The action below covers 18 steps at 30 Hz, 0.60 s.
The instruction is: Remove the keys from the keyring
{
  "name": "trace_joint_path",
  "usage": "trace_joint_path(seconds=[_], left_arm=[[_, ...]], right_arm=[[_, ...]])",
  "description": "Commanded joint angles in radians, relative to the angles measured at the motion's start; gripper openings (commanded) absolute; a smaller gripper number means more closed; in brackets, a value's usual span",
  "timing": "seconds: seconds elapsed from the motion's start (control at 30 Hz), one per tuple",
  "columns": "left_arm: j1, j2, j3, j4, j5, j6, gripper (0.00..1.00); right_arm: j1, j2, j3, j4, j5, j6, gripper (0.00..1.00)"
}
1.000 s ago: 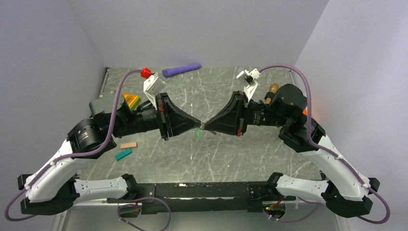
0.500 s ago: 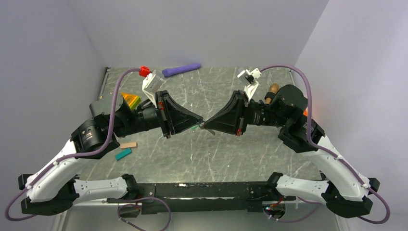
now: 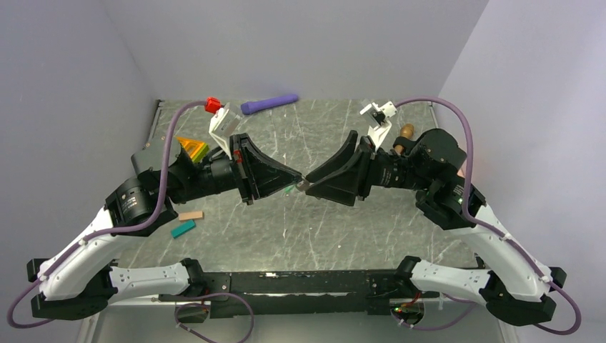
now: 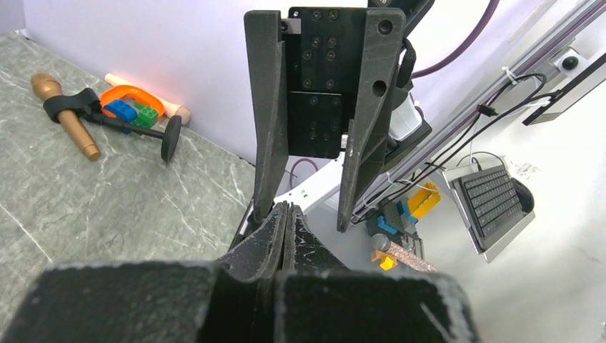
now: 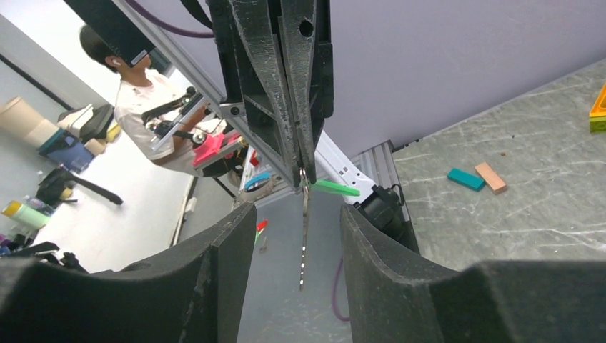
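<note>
Hanging at the tips of the left gripper [image 3: 299, 179], the key is a tiny flat bright-green plastic oblong [image 5: 336, 188], thin, plain-faced and smooth-edged. It sits in the air above the middle of the grey marbled table top [image 3: 321, 236], between the two grippers and just under the left one's tips. A thin grey metal piece [image 5: 305, 229] hangs straight down from the same spot. Seen edge-on, its shape cannot be told.

Left fingers: pressed flat together, pinching the top of the grey metal piece. The green oblong springs from that same pinch. Whether the fingers also touch it cannot be told.

Right gripper [image 3: 308, 181]: fingers apart, holding nothing. The metal piece hangs in the gap between them in the right wrist view.

Change from earlier frames: one second ago the right fingers were closed to a point, meeting the left tips, and half a second ago they were closed as well. Now they are spread. One second ago the green oblong hung nearly straight down. Half a second ago it was already slanted, and it lies the same way now.

Orientation: in the top view the long axis runs diagonally, with the free end pointing toward the near edge on the left arm's side. In the right wrist view it lies almost level, with the free end to the right and slightly lower.
</note>
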Motion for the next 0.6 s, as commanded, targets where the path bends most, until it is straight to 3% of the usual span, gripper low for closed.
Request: trace_joint_path(seconds=[0.0,0.43,0.57], left_arm=[[-0.004,-0.007,0.002,0.060,0.012,-0.021,0.00],[-0.004,-0.013,-0.005,0.052,0.011,-0.017,0.00],[-0.005,-0.017,-0.017,0.058,0.008,-0.021,0.00]], right_arm=[[0.006,0.014,0.012,0.065,-0.005,0.011,0.49],[0.007,0.048,0.046,0.037,-0.004,-0.016,0.26],[0.006,0.043,0.037,0.052,-0.009,-0.008,0.11]])
